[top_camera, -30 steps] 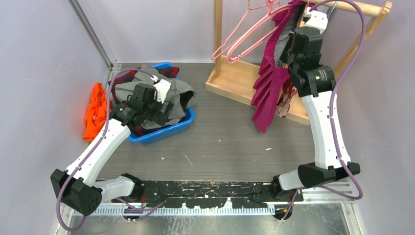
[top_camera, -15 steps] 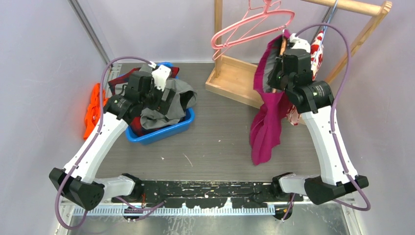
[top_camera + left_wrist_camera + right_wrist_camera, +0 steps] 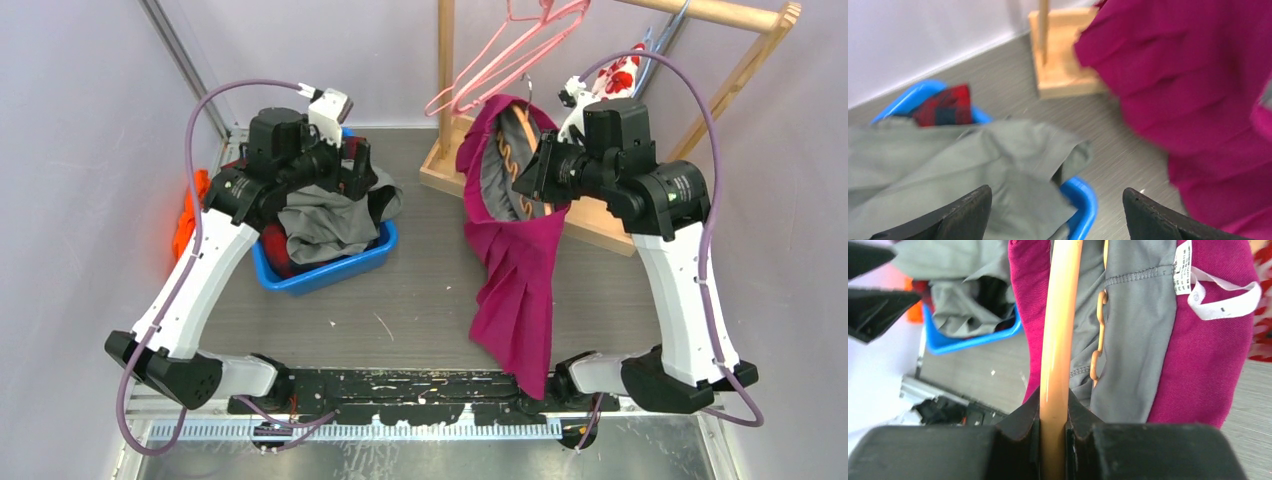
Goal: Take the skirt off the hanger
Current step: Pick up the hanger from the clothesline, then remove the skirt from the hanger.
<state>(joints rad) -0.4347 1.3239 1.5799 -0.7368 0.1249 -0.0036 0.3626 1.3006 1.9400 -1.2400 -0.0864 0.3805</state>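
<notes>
Magenta skirt point(image 3: 520, 290) hangs from hanger point(image 3: 1060, 315) clamped in right gripper point(image 3: 1054, 401); left gripper point(image 3: 1055, 192) gapes.

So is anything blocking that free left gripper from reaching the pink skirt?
Nothing visible does. The open left gripper hangs over the grey clothes in the blue bin, and only bare table lies between it and the skirt, held up on its hanger by the right gripper.
</notes>
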